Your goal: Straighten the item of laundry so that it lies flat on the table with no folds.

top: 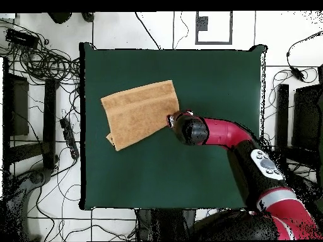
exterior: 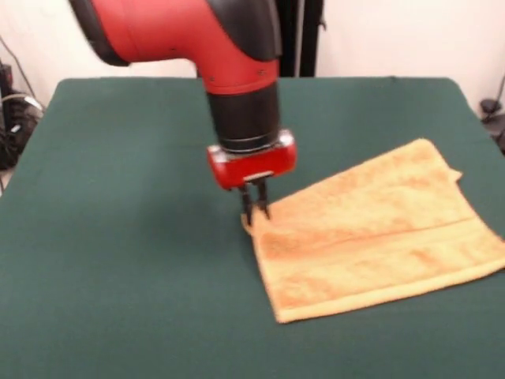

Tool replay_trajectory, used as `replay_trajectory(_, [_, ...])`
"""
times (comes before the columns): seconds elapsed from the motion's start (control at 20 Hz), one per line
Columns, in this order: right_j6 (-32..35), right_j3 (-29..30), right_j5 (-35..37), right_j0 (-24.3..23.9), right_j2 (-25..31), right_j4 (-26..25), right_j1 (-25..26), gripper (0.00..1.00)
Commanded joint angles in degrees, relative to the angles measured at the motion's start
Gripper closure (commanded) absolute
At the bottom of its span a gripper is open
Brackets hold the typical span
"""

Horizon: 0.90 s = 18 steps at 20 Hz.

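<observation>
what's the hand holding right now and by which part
The hand is pinched shut on the towel at its corner nearest the arm, lifting that corner slightly.

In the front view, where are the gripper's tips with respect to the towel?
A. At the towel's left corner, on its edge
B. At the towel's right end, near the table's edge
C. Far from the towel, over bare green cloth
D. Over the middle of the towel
A: in the front view the gripper comes down at the left corner of the towel, where the cloth is slightly bunched up against its tips, not at the middle or the right end.
</observation>
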Motion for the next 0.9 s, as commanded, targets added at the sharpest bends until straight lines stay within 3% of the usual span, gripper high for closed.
replay_trajectory(0.05, [-3.27,-1.55,-0.67,-4.78,0.92,-4.69,0.61,1.0])
replay_trajectory(0.6, [-22.67,-1.95,8.83,-24.92,13.52,-13.72,3.25,1.0])
replay_trajectory(0.9, [-28.17,-5.81,13.56,-29.72,17.68,-16.26,7.45,1.0])
